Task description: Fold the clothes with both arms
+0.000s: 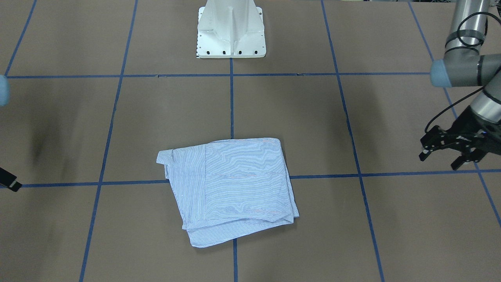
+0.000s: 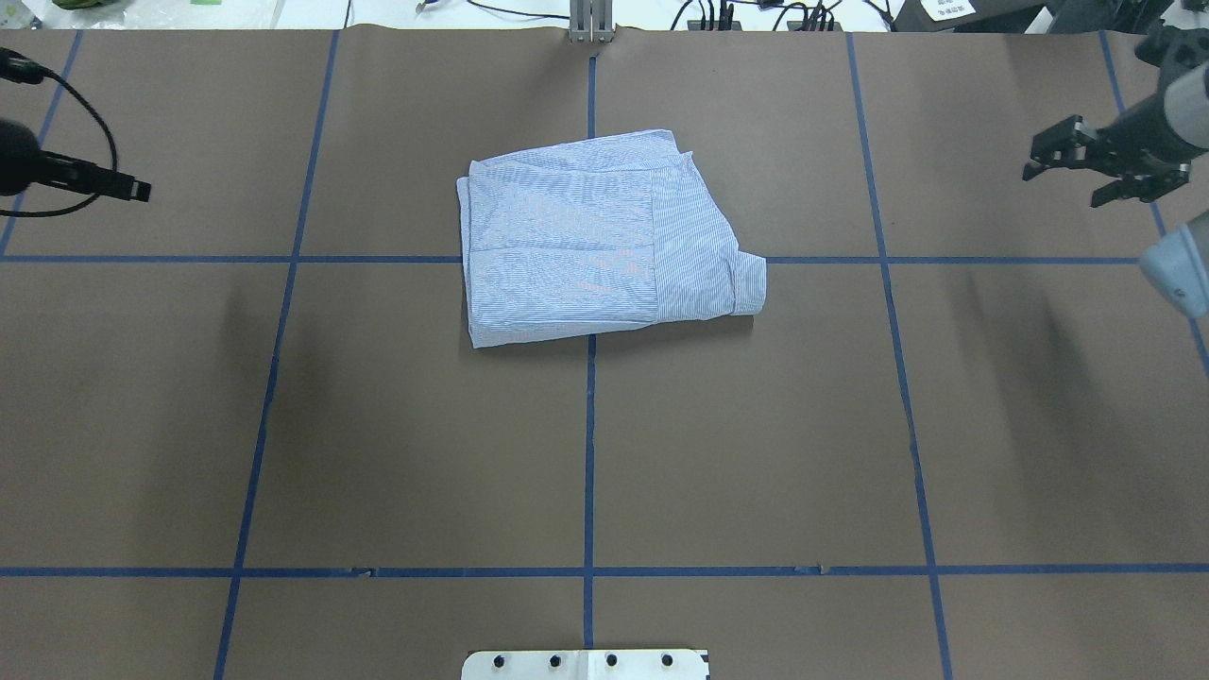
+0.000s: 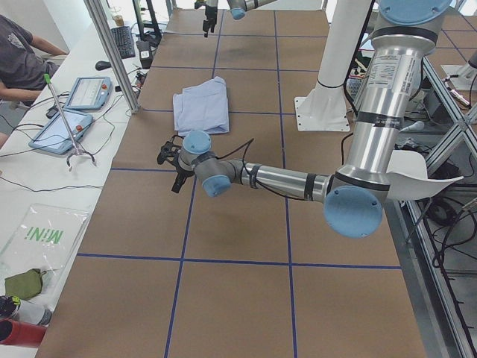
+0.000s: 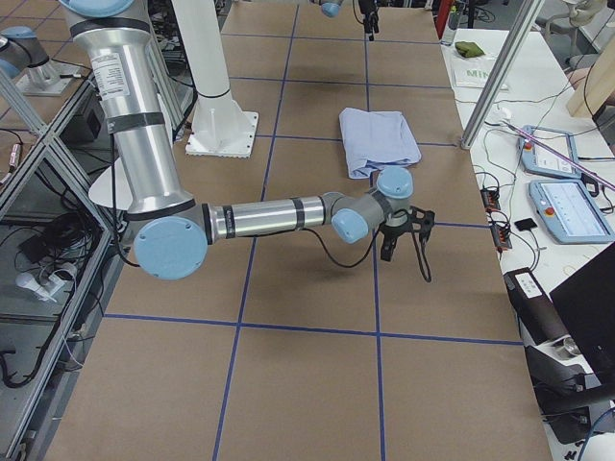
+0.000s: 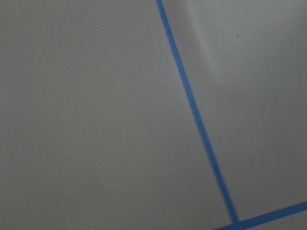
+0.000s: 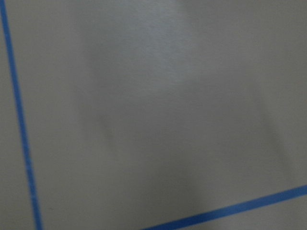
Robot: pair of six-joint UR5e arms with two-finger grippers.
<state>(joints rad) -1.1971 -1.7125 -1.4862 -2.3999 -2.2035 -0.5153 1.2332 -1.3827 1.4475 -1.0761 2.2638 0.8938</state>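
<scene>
Shirt (image 2: 586, 236) lies folded into a rough rectangle, flat on the worktop (image 2: 378, 425). It sits toward the edge farthest from the base (image 1: 231, 35), about midway along it, with a small flap sticking out toward the right end. I see the left arm (image 3: 283, 179) reaching over the left end, left jaws spread. The right arm (image 4: 259, 216) reaches over the right end, right jaws spread too. Both sets hang above the worktop, well apart from the shirt.

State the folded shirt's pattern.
Shirt: light blue, fine white stripes; clearest in exterior front-facing view.
</scene>
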